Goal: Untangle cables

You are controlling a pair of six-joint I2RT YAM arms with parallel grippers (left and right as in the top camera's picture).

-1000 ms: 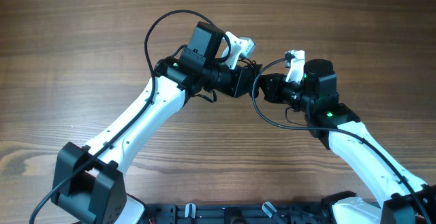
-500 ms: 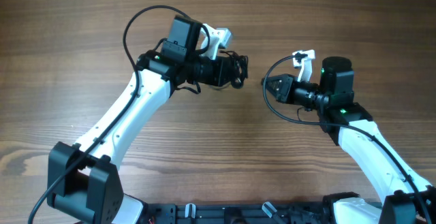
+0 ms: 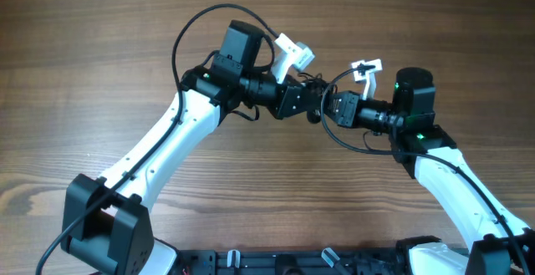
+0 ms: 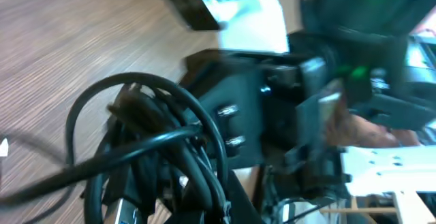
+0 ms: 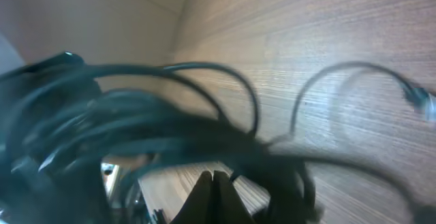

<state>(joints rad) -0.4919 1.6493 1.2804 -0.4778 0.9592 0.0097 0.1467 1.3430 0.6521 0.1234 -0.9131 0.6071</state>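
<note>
The cables [image 3: 317,91] are one dark bunch held off the wooden table between my two grippers. My left gripper [image 3: 303,101] is shut on the bunch. In the left wrist view the black loops [image 4: 163,149] and a silver plug fill the space in front of its finger [image 4: 238,200]. My right gripper [image 3: 328,108] points left with its tip at the bunch. In the right wrist view its fingers [image 5: 211,178] are pressed together, with blurred cables [image 5: 157,125] just ahead. One thin cord arcs out to a small plug end [image 5: 421,100].
The wooden table [image 3: 100,41] spreads all around. A thick black arm cable [image 3: 201,20] loops above the left arm. The right arm's wrist housing [image 4: 272,108] sits close in front of the left wrist camera. The arm bases [image 3: 276,262] line the front edge.
The left arm swung left with the bunch, away from the right gripper, then came back right. The two grippers now meet again at the bunch.
</note>
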